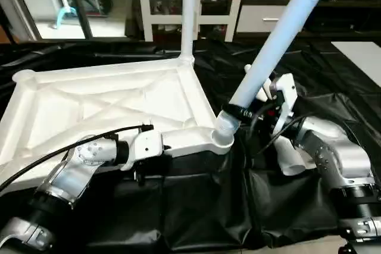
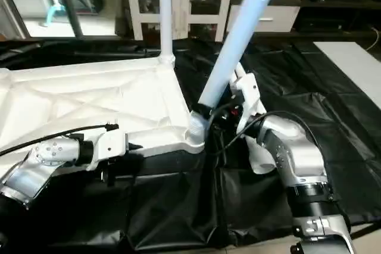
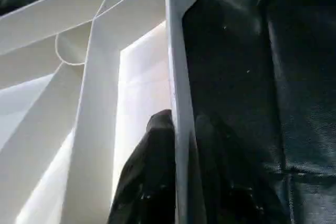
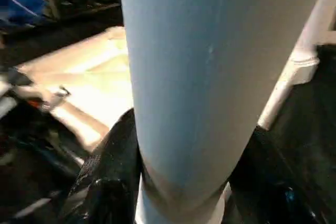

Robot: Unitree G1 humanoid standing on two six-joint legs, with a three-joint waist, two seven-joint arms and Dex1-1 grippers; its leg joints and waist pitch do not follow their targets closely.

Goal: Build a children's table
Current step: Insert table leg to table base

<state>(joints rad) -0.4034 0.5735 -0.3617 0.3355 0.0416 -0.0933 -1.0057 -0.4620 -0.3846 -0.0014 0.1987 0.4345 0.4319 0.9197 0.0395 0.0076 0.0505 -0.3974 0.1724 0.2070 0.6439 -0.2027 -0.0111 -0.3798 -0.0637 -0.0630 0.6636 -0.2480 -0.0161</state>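
The white tabletop point(image 1: 107, 99) lies upside down on black cloth, its X-ribs facing up. One white leg point(image 1: 189, 10) stands upright in the far right corner socket. A second leg point(image 1: 280, 34) leans up to the right, its lower end at the near right corner socket point(image 1: 221, 138). My right gripper point(image 1: 253, 108) is shut on this tilted leg just above the socket, with a black finger point(image 4: 113, 150) on either side. My left gripper point(image 3: 181, 121) is shut on the tabletop's near rim point(image 3: 178, 51), one finger inside the wall and one outside.
Black cloth point(image 1: 196, 206) covers the work surface around the tabletop. A white shelf unit point(image 1: 232, 4) and dark furniture stand behind. A pale panel point(image 1: 363, 52) lies at the far right. A white rounded piece point(image 1: 292, 159) sits beneath my right forearm.
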